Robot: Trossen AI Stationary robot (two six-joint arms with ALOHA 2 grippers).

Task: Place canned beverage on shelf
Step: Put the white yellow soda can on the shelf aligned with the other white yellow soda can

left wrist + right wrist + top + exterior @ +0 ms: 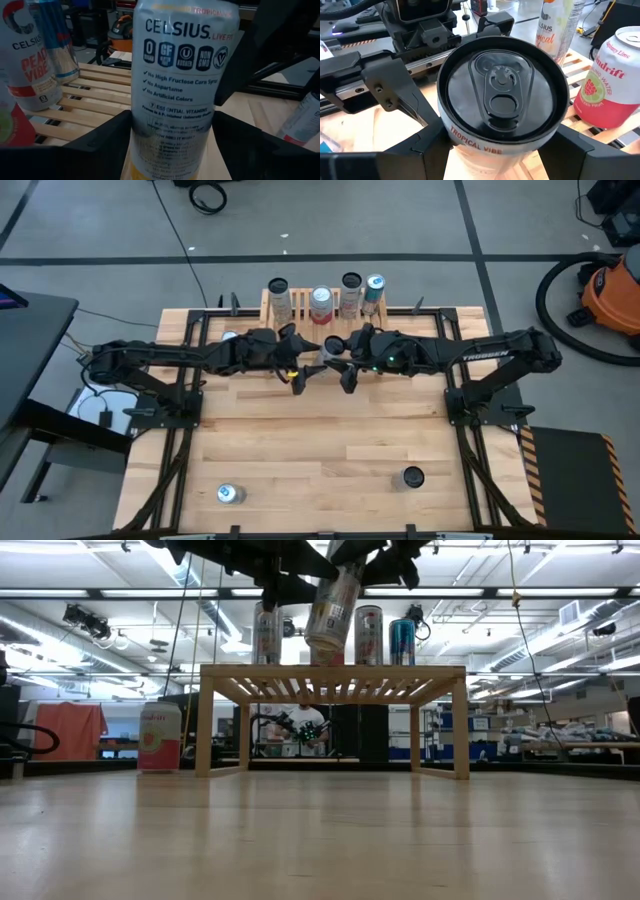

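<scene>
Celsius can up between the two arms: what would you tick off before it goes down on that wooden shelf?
1. Grip: the Celsius can sits between the fingers of the left gripper and the right gripper: ok.
2. Upright: the low view shows it tilted: not ok.
3. Height: its base hangs above the shelf: ok.
4. Free spot: bare slats show beside it: ok.
5. Gap to the Spindrift can standing nearby: cannot tell.
</scene>
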